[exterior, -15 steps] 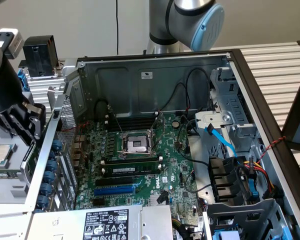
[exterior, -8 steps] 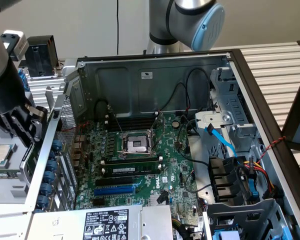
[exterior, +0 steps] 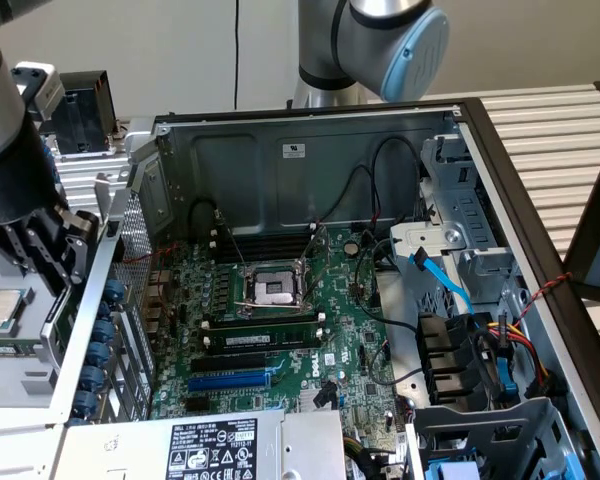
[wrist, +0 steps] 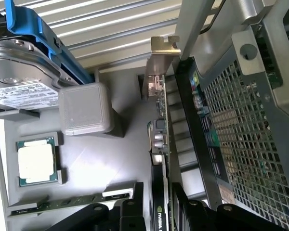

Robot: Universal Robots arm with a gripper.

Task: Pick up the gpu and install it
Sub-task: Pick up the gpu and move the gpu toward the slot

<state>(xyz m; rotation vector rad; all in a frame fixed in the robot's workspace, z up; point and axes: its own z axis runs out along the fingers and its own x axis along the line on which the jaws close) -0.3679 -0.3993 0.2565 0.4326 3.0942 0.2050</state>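
The gpu [wrist: 160, 144] appears edge-on in the wrist view: a thin green board, a silver end bracket [wrist: 160, 57] at its far end and a black cooler near my fingers. My gripper [wrist: 159, 204] is open around it, a black finger [wrist: 137, 199] on each side. It stands beside the case's perforated rear wall [wrist: 241, 144], in the grey parts tray [wrist: 101, 163]. In the exterior view my gripper [exterior: 60, 245] is outside the open computer case, at that view's left. The motherboard [exterior: 280, 340] lies inside with a blue slot [exterior: 230, 380].
The tray holds a hard drive in a blue caddy [wrist: 24, 82], a grey block [wrist: 84, 108], a processor chip [wrist: 36, 161] and a memory stick [wrist: 72, 202]. Inside the case are memory sticks [exterior: 260, 335], the processor socket [exterior: 277, 290], cables and drive bays [exterior: 470, 350], and the power supply [exterior: 215, 445].
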